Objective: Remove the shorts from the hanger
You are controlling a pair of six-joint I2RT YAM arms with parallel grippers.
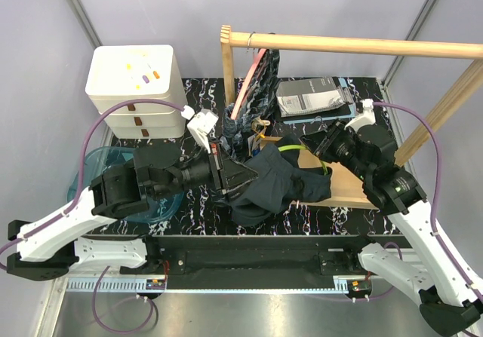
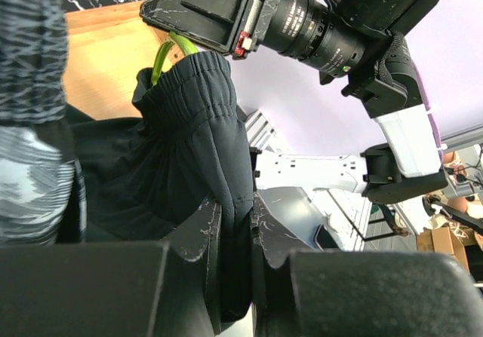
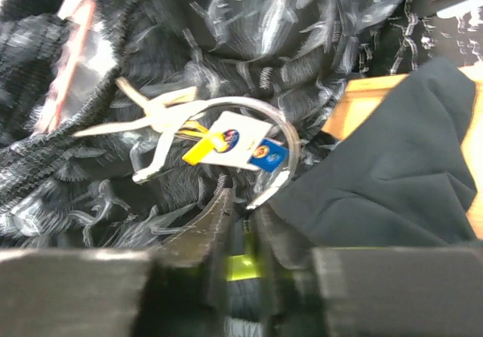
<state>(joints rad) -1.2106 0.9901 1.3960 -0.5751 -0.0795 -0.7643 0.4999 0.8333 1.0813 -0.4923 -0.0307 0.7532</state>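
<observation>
The plain navy shorts (image 1: 281, 185) hang bunched above the table, their waistband still over a green hanger (image 1: 299, 148). My left gripper (image 1: 253, 175) is shut on a fold of that navy cloth (image 2: 226, 126); its jaws press the fabric from both sides (image 2: 235, 210). My right gripper (image 3: 241, 209) is closed narrowly on the green hanger (image 3: 246, 265), just below its metal hook (image 3: 281, 130). The marbled shorts (image 1: 256, 96) hang from a pink hanger (image 1: 243, 92) on the rod and fill the background (image 3: 226, 35).
A wooden rack rod (image 1: 355, 45) spans the back, its wooden base board (image 1: 349, 188) under the navy shorts. White stacked boxes (image 1: 136, 88) stand back left, a blue tub (image 1: 94, 173) under the left arm, a grey packet (image 1: 313, 96) at back.
</observation>
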